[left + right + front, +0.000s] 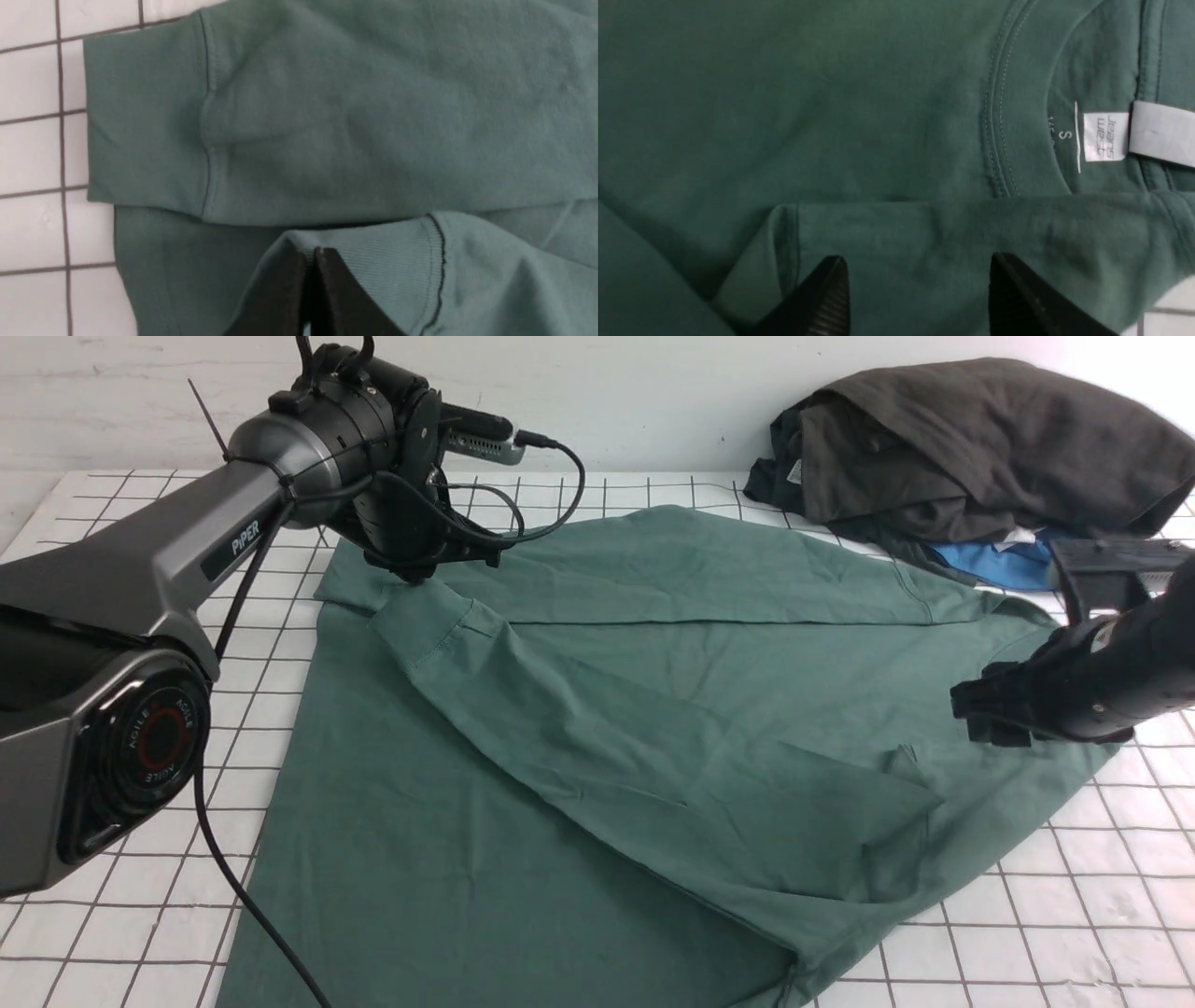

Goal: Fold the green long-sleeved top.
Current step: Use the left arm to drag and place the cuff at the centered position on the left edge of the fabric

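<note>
The green long-sleeved top (597, 709) lies spread across the gridded table, with one sleeve folded diagonally over its body. At the far left, my left gripper (413, 571) is shut on that sleeve's ribbed cuff (373, 266). In the left wrist view its jaws (312, 254) pinch the cuff edge, and the other sleeve's cuff (145, 121) lies flat just beyond. My right gripper (982, 714) hovers over the top's right side, open. Its jaws (919, 266) stand wide apart over a fold of green fabric and hold nothing, close to the white neck label (1106, 136).
A heap of dark grey-brown garments (980, 439) sits at the back right against the wall. A bright blue garment (999, 565) pokes out beneath it, touching the top's far right corner. The left arm's cable (247, 896) hangs over the top's near left edge.
</note>
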Controlling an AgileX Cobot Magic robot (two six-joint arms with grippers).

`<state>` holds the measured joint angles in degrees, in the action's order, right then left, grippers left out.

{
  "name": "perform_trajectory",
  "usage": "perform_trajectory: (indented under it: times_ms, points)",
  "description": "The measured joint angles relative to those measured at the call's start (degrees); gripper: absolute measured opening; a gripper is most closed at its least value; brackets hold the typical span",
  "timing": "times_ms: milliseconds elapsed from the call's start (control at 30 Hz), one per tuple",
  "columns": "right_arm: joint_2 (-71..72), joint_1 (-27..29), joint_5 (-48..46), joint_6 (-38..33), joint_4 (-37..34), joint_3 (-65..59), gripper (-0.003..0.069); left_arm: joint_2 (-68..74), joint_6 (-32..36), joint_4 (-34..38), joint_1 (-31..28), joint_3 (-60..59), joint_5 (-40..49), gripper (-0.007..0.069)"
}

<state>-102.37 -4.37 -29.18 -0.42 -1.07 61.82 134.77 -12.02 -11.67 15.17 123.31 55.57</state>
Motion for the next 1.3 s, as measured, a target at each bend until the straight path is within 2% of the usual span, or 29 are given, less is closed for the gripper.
perform_trajectory:
  times_ms: [133, 267, 400, 433, 467, 533, 667, 967, 1133, 1300]
  points:
    - [-4.8, 0.0, 1.3, 0.0, 4.4, 2.2, 0.0382, 0.0, 0.5, 0.2, -0.2, 0.0, 1.8, -0.0005]
    - [-7.5, 0.0, 2.3, 1.3, 8.5, 3.0, 0.0323, 0.0, 1.0, 0.3, -0.2, 0.0, 3.1, -0.0005]
    - [-8.0, -0.1, 0.7, 4.1, 12.6, 3.2, 0.0143, 0.0, 1.4, 0.5, -0.2, 0.0, 4.5, -0.0005]
    - [-8.0, -0.1, 0.5, 4.2, 12.8, 3.2, 0.0133, 0.0, 1.5, 0.5, -0.2, 0.0, 4.7, -0.0005]
    - [-7.7, -0.1, -1.9, 5.4, 14.8, 3.2, 0.0057, 0.0, 2.3, 0.5, -0.2, 0.0, 5.8, -0.0005]
    - [-7.0, -0.1, -5.5, 7.1, 17.6, 3.2, 0.0009, 0.0, 3.7, 0.4, -0.3, 0.0, 7.2, -0.0005]
    - [-4.7, -0.1, -10.2, 10.4, 23.0, 3.2, -0.0012, 0.0, 5.7, 0.3, -0.5, 0.0, 9.6, -0.0005]
    - [-1.3, -0.1, -11.9, 11.4, 25.9, 3.2, -0.0014, 0.0, 6.7, 0.3, -2.4, 0.1, 14.0, -0.0005]
    - [-1.3, -0.1, -7.8, 7.8, 19.2, 3.2, -0.0014, 0.0, 8.4, 0.3, -3.7, 0.1, 14.6, -0.0005]
    - [-1.3, -0.1, -5.9, 0.8, 12.1, 3.2, -0.0013, 0.0, 8.4, 0.4, -4.8, 0.4, 14.4, -0.0005]
